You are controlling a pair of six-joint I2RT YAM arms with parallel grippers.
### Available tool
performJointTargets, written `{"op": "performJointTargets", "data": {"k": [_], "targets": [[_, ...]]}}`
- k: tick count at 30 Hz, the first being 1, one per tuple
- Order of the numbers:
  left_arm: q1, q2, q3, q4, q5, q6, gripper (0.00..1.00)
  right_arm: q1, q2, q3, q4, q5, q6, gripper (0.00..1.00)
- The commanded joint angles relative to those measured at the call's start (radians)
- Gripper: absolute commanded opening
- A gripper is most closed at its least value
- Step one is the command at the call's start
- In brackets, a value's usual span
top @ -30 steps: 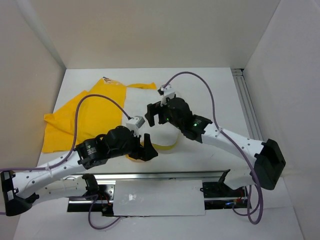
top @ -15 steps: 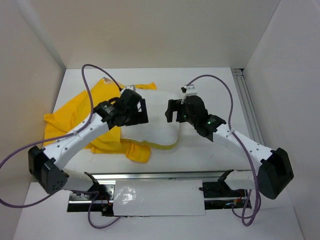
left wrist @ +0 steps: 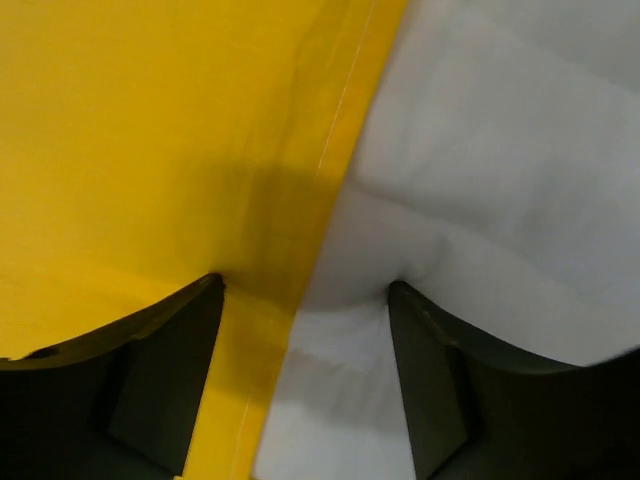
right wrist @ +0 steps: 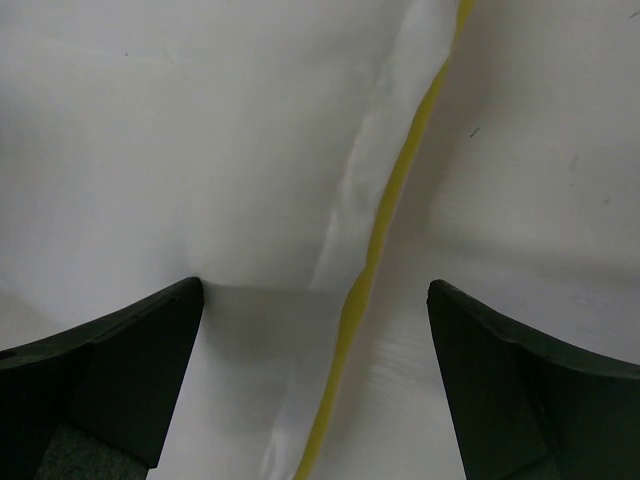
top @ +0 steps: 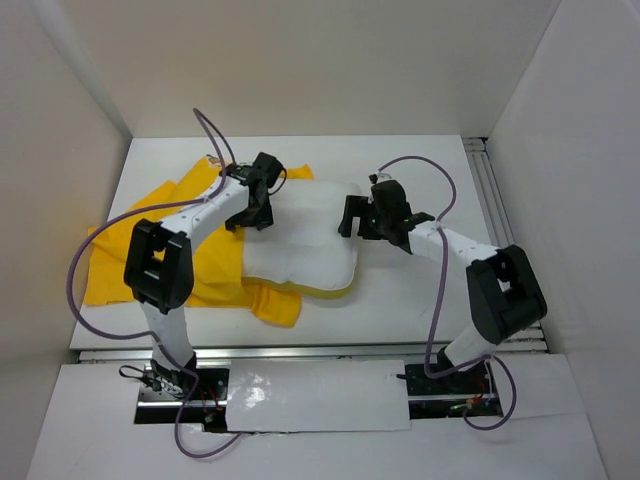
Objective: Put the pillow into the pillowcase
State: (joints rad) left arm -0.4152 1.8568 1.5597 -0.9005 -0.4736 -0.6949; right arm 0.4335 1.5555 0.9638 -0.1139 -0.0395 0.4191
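Note:
The white pillow [top: 300, 235] lies in the middle of the table, its yellow strip [top: 322, 292] along the near edge. The yellow pillowcase [top: 165, 235] lies spread at its left, partly tucked under the pillow's left side. My left gripper [top: 258, 213] is down at the pillow's left edge. In the left wrist view it [left wrist: 305, 285] is open and straddles the pillowcase hem [left wrist: 300, 200] and the pillow [left wrist: 480, 180]. My right gripper [top: 350, 215] is at the pillow's right edge. It [right wrist: 315, 290] is open over the yellow strip [right wrist: 385, 230].
White walls close in the table on the left, back and right. A metal rail [top: 497, 215] runs along the right side and another [top: 320, 350] along the front by the arm bases. Purple cables [top: 215, 135] loop above both wrists.
The left arm has swung from the front of the table to the pillow's left edge. The right gripper has drawn back to the right edge, leaving the pillow uncovered.

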Motion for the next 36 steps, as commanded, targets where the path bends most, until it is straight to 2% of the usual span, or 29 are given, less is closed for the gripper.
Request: {"op": "performJointTargets", "data": {"k": [1,3,4,6,11,18,20,26,28,30,32,36], "targets": [[0.01,0.059,0.085,-0.072,-0.108,-0.014,0.73,-0.006,0.047,0.064,0.095,-0.053,0.017,1.0],[0.033,0.08,0.106,-0.1,-0.117,-0.037,0.56,-0.006,0.09,0.075,0.118,-0.082,0.017,1.0],[0.033,0.081,0.115,-0.112,-0.117,-0.052,0.45,-0.006,0.106,0.09,0.118,-0.095,0.017,1.0],[0.056,0.081,0.115,-0.121,-0.117,-0.061,0.4,-0.006,0.149,0.104,0.118,-0.105,0.026,1.0],[0.075,0.012,0.074,-0.121,-0.126,-0.061,0.42,0.004,0.193,0.115,0.137,-0.105,0.038,1.0],[0.108,-0.034,0.054,-0.117,-0.137,-0.052,0.58,0.013,0.204,0.124,0.137,-0.06,0.038,1.0],[0.119,-0.064,0.016,-0.074,-0.091,0.003,0.6,0.013,0.204,0.124,0.128,-0.06,0.038,1.0],[0.147,-0.073,-0.084,0.07,-0.013,0.08,0.54,0.013,0.204,0.124,0.128,-0.069,0.029,1.0],[0.156,-0.073,-0.104,0.103,0.033,0.089,0.45,0.022,0.204,0.134,0.128,-0.069,0.02,1.0],[0.156,-0.082,-0.104,0.124,0.043,0.098,0.31,0.022,0.204,0.135,0.137,-0.097,0.02,1.0],[0.156,-0.091,-0.104,0.124,0.043,0.087,0.0,0.031,0.204,0.135,0.149,-0.111,0.02,1.0],[0.156,-0.143,-0.081,0.135,0.052,0.097,0.0,0.04,0.245,0.154,0.172,-0.157,0.04,1.0]]}}
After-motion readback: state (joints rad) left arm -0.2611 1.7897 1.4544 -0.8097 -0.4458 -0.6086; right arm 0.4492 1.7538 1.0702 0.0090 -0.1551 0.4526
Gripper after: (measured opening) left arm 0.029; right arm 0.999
